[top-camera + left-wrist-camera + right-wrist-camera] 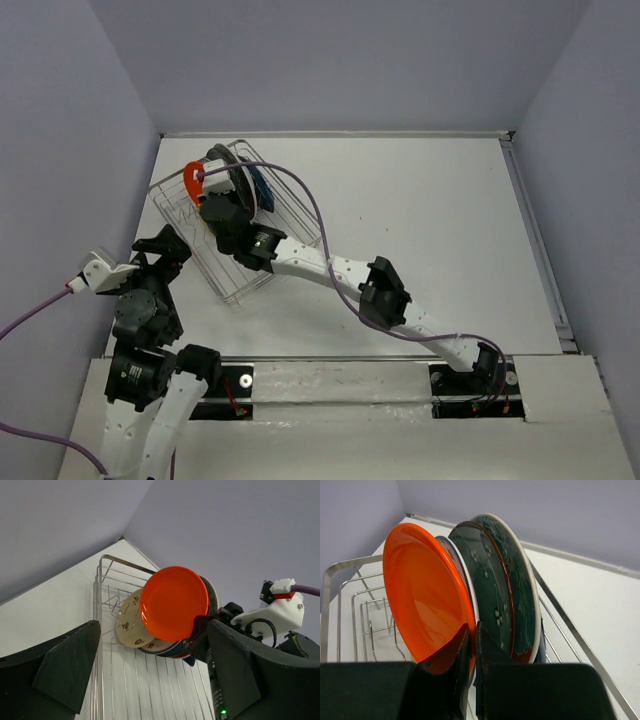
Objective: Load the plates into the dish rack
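orange plate [172, 602], standing in dish rack [122, 563]

- We see a plain glossy orange round plate [420, 595].
- We see a dark teal round plate [487, 580] with white blossoms.
- Silver wire rack [225, 270].

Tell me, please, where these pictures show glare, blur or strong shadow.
Top external view: even, soft light, only faint shadows around the dish rack. Left wrist view: the left fingers are dark and blurred, the orange plate sharp with mild sheen. Right wrist view: the right fingers are black, detail lost.
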